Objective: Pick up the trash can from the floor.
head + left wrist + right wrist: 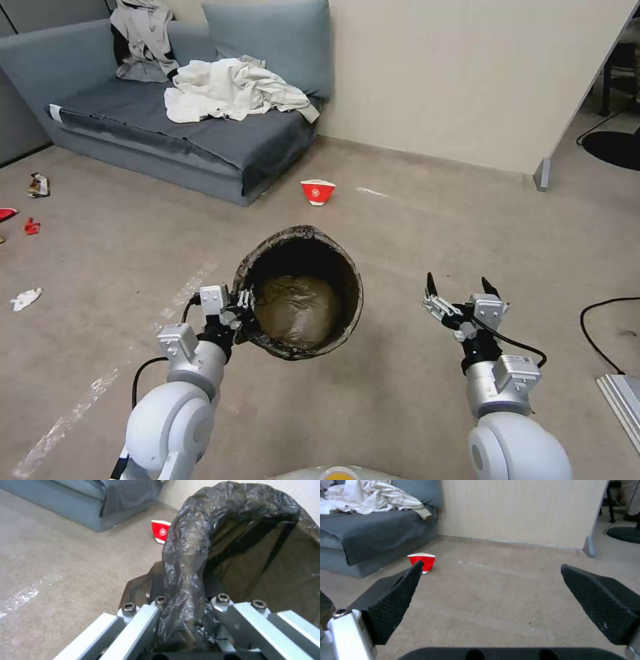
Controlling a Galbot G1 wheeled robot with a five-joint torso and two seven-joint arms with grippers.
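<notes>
At centre of the head view: the bin (300,300) hangs tilted, its mouth turned up toward the camera, with the floor (400,227) showing past it on all sides.
Left gripper (245,308): at the bin's lower-left rim, closed on the rim and the bag folded over it; in the left wrist view the bagged rim (186,562) runs up from between the metal fingers (140,622).
Bin's look: round, wrapped in a crinkled dark brown-black bag; the bag's bottom shows as a glossy brownish patch inside.
Right gripper (460,288): lower right of the head view, well apart from the bin, spread wide with nothing in it; its black pads (398,597) stand far apart.
Bowl (318,192): red and white, on the floor above the bin in the frame, near the sofa (200,140).
</notes>
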